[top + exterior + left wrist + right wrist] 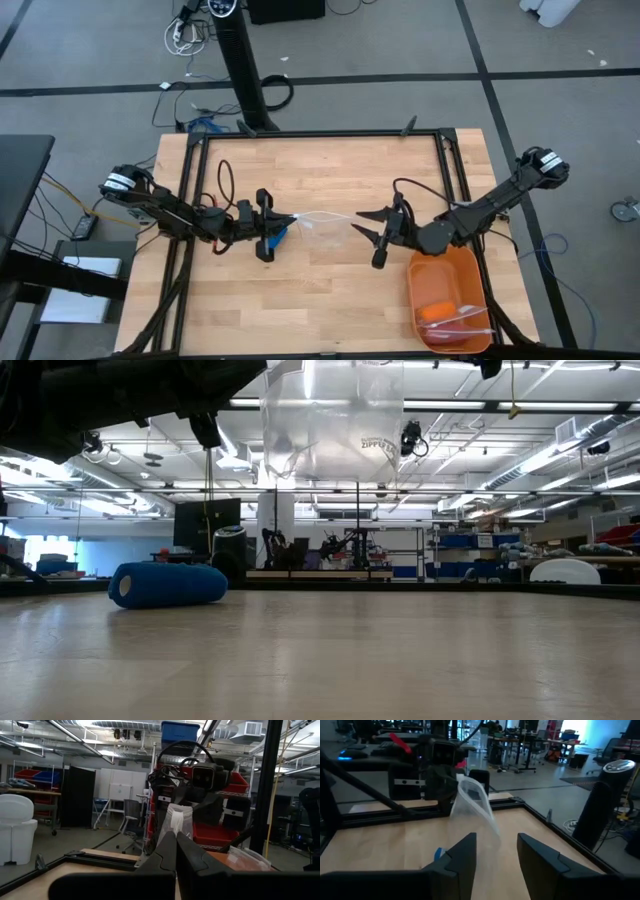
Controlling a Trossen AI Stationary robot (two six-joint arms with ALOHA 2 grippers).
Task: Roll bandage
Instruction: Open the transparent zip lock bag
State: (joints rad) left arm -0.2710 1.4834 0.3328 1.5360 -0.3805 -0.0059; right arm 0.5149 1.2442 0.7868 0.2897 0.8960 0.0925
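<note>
Bare wooden table (400,660) fills the front of the low view, and on it, off to one side, lies the bandage (167,584), a short bright blue roll resting on its side with one round end turned toward the camera. From above, the bandage (278,238) shows as a small blue patch on the table just under the left gripper (270,224), left of the table's middle. Only a sliver of blue (439,853) shows in the right wrist view, on the wood beyond that arm's own fingers.

Directly above and beside the roll hangs a clear plastic bag (330,415), held off the table. The left gripper has its fingers (165,860) pressed together on one edge of the bag (179,822), so the claw is closed on the plastic. From above, the bag (322,228) stretches out from the left gripper toward the middle of the table.

On the far side of the bag is the right gripper (378,237), near the bag but apart from it. Its two fingers (462,852) stand well apart with nothing between them, and the bag (472,802) hangs ahead of them.

Beyond the right arm, near the table's front right corner, sits an orange tray (478,275) with something orange and some clear plastic inside.
</note>
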